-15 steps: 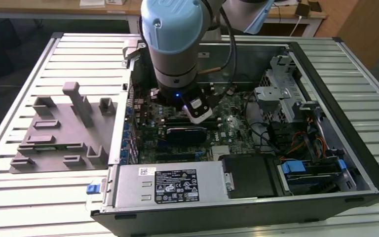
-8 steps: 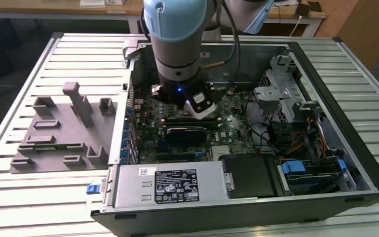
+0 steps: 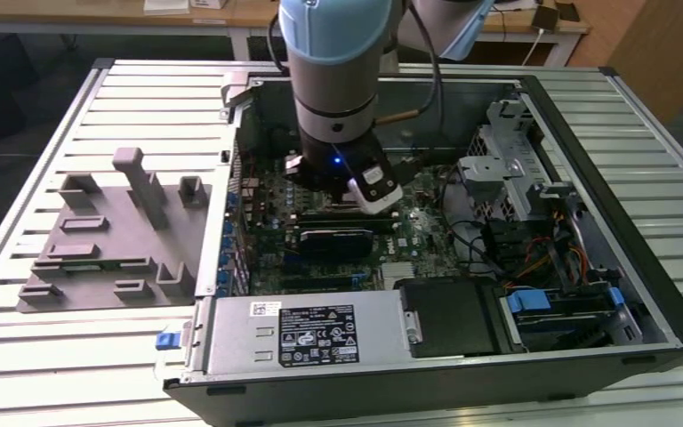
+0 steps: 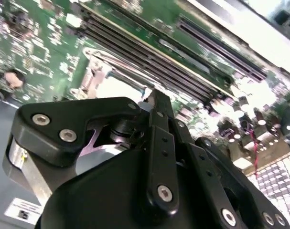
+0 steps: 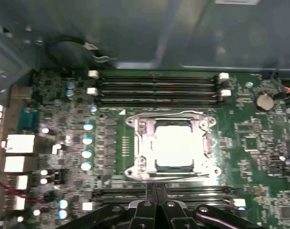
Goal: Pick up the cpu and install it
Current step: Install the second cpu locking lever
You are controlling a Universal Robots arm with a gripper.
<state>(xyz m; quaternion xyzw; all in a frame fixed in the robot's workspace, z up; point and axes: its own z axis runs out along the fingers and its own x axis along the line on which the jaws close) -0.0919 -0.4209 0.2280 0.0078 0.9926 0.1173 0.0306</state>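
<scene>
1. The arm point(image 3: 332, 80) reaches down into an open computer case point(image 3: 579, 178) that lies on its side on a slatted worktop point(image 3: 57, 356).
2. In the exterior view the pincer point(image 3: 344, 194) hangs low over the middle of the motherboard point(image 3: 407, 245), just above the socket area.
3. In the first wrist view the pincer point(image 5: 153, 193) has its fingertips drawn together with no gap showing and nothing between them; the tips sit just beside the socket frame point(image 5: 135, 143), at its near edge.
4. The cpu point(image 5: 176, 143) lies flat inside that metal socket frame, its pale silvery top facing up and glaring in the light.
5. Memory slots point(image 5: 156, 86) run in rows on the far side of the socket, and more rows lie on the near side by the fingertips.
6. In the second wrist view the black linkage of the pincer point(image 4: 152, 98) is in the foreground, with the cpu point(image 4: 121, 88) partly seen beyond it in its frame.
7. A grey fixture point(image 3: 116, 231) of plastic blocks rests on the worktop at the exterior view's left, close beside the case.
8. A power supply point(image 3: 306, 334) fills the near corner of the case.
</scene>
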